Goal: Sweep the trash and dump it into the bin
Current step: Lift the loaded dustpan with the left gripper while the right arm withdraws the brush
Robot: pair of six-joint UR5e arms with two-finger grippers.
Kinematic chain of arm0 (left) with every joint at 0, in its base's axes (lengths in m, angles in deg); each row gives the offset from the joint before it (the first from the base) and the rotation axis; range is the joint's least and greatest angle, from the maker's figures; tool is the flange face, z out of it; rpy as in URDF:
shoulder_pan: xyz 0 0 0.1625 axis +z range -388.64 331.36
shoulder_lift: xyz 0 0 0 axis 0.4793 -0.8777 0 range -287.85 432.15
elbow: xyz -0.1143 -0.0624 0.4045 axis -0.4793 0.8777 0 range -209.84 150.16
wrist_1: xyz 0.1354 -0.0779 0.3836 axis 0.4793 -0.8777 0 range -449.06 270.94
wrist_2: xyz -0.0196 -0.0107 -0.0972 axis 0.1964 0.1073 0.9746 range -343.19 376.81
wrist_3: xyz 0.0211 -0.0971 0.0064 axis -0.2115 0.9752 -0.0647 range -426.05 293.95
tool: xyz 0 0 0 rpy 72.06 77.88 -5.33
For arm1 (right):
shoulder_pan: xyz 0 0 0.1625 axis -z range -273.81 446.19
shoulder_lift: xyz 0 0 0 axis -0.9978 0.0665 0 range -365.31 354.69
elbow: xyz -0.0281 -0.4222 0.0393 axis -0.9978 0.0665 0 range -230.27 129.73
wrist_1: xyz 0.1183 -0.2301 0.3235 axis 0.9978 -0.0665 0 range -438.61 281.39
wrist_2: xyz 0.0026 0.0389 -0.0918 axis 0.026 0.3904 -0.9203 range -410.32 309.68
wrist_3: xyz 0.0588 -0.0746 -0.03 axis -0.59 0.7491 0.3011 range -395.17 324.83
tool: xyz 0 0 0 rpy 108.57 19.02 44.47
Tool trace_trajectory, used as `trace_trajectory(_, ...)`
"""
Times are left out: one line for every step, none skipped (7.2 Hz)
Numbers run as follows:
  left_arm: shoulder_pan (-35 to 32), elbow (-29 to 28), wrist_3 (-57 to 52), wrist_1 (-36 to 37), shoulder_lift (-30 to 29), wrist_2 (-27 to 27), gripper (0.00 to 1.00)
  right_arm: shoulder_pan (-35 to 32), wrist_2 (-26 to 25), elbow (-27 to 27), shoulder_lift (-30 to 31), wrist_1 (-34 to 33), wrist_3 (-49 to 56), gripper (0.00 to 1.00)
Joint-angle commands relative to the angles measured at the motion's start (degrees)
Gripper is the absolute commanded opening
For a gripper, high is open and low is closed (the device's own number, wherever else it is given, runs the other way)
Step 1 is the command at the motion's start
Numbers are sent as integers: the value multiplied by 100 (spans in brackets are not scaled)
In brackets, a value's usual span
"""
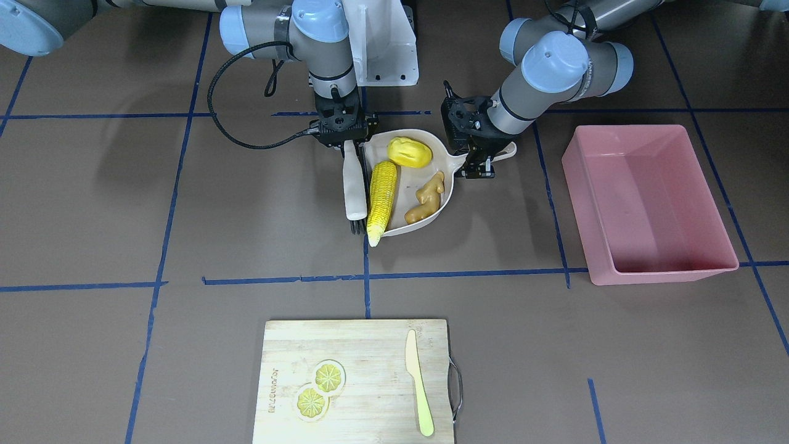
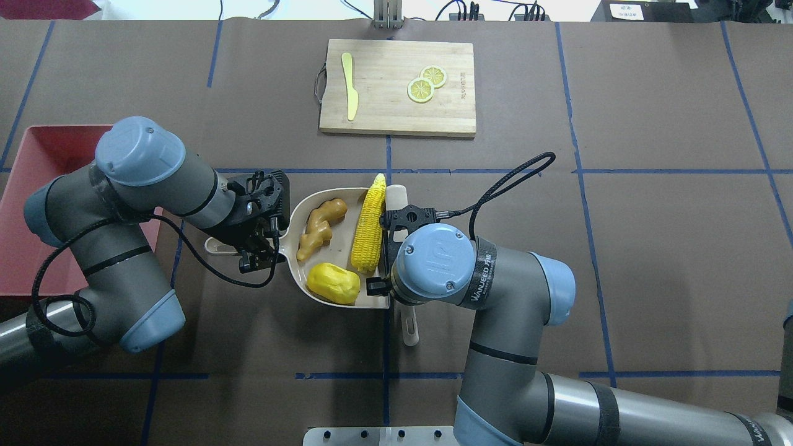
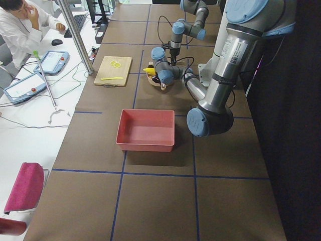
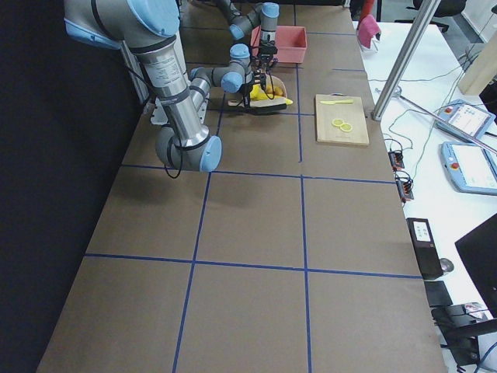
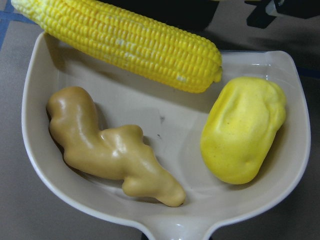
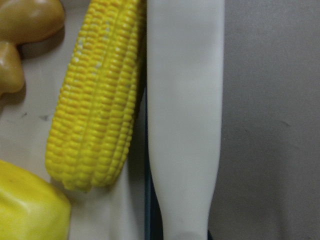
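The trash lies in a beige dustpan (image 1: 407,185): a corn cob (image 1: 382,200) along its open edge with its tip past the lip, a yellow lump (image 1: 409,152) and a tan ginger root (image 1: 426,198). All three show close up in the left wrist view: corn cob (image 5: 125,42), lump (image 5: 245,130), ginger root (image 5: 110,147). My left gripper (image 1: 481,161) is shut on the dustpan's handle. My right gripper (image 1: 346,143) is shut on a white brush (image 1: 355,185) that lies against the corn cob (image 6: 95,110). The pink bin (image 1: 647,203) is open and holds nothing.
A wooden cutting board (image 1: 357,382) with two lemon slices (image 1: 320,388) and a pale yellow knife (image 1: 418,382) lies at the table's far side. In the overhead view the bin (image 2: 46,148) is partly under my left arm. Blue tape lines cross the brown table.
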Motion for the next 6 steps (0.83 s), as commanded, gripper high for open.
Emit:
trace_trajectory(7,-67,97,-166,-2,7,0,-58,-45,-77,-18,-24,3,0)
trace_trajectory(-11,-67,114,-201,-2,7,0,-119,-27,-243,8,-285,12,0)
trace_trajectory(-11,-67,245,-210,-2,7,0,-154,-1,-575,43,-697,29,0)
trace_trajectory(-20,-76,351,-314,-2,7,0,-155,0,-744,52,-980,29,0)
trace_trajectory(-28,-76,361,-402,7,7,0,-155,-27,-746,26,-982,38,0)
trace_trajectory(-37,-93,361,-455,7,15,0,-172,-18,-763,34,-991,38,0)
